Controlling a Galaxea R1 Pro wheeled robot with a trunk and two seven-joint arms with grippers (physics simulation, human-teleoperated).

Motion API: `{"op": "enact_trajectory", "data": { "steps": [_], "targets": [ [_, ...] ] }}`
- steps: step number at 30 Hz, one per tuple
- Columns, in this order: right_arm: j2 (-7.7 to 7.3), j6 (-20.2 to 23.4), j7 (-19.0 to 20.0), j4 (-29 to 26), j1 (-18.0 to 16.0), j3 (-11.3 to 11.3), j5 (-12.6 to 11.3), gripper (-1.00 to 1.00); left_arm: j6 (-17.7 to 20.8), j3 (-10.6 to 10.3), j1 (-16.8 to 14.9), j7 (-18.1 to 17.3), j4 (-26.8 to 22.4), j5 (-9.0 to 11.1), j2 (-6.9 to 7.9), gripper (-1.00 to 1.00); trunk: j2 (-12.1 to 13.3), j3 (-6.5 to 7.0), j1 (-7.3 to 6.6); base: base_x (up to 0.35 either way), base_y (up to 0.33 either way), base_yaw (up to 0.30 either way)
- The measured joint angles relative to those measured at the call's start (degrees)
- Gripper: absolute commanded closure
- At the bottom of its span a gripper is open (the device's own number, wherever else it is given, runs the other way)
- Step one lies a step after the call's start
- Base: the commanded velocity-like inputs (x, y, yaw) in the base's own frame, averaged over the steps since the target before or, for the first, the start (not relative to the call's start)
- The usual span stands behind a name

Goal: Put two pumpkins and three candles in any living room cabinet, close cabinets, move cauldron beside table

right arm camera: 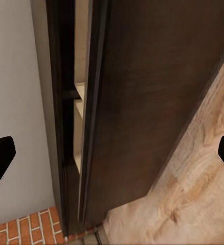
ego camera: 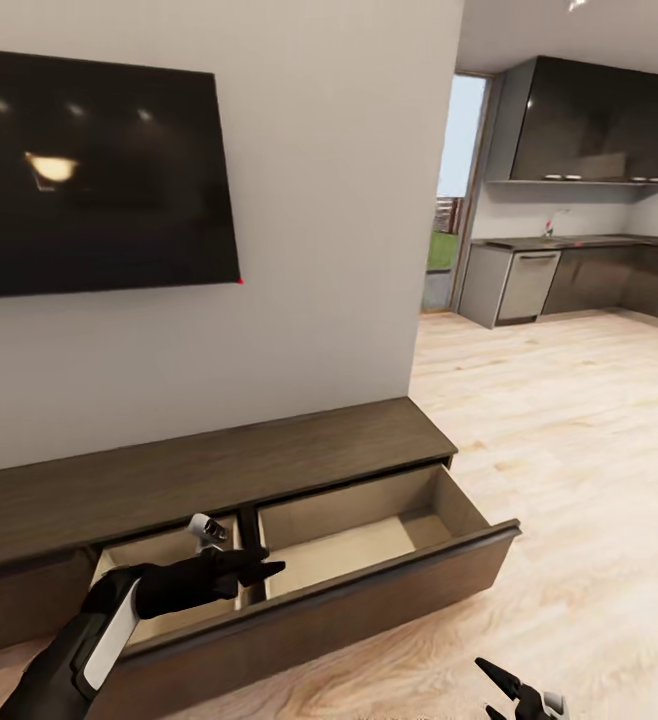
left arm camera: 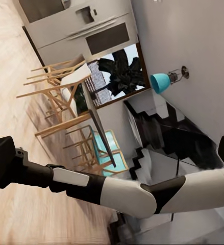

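We see the cabinet (ego camera: 269,470) against the wall under a dark TV (ego camera: 99,170), its pull-out front (ego camera: 369,590) drawn open, pale inside bare. Our left gripper (ego camera: 259,570) hangs over the drawer's front edge, open. Our right gripper (ego camera: 504,692) sits low above the wood floor (ego camera: 569,450), fingers spread.

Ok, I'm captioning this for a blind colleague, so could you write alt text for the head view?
A long, low dark-brown cabinet stands against a grey wall under a black TV, its pull-out front drawn open to show pale insides with nothing visible in them. The left gripper hovers over the left compartment; the right gripper sits low above the wood floor, with a kitchen beyond.
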Motion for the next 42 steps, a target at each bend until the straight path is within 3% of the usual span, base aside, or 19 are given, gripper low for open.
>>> {"op": "enact_trajectory", "data": {
  "steps": [23, 29, 42],
  "targets": [
    [-0.01, -0.9, 0.0, 0.0, 0.0, 0.0, -0.1, -1.0, 0.0, 0.1, 0.0, -0.2, 0.0, 0.0, 0.0, -1.0, 0.0, 0.0, 0.0, 0.0, 0.0, -0.28],
    [0.04, -1.0, 0.0, 0.0, 0.0, 0.0, -0.1, -1.0, 0.0, 0.2, 0.0, -0.4, 0.3, 1.1, 0.13, -1.0, 0.0, 0.0, 0.0, 0.0, 0.0, -0.28],
    [-0.06, -1.0, 0.0, 0.0, 0.0, 0.0, -0.1, -1.0, 0.0, 0.3, 0.0, -0.2, 1.6, 1.2, 0.09, -1.0, 5.2, 2.33, -2.85, 0.0, 0.0, -0.252]
  ]
}}
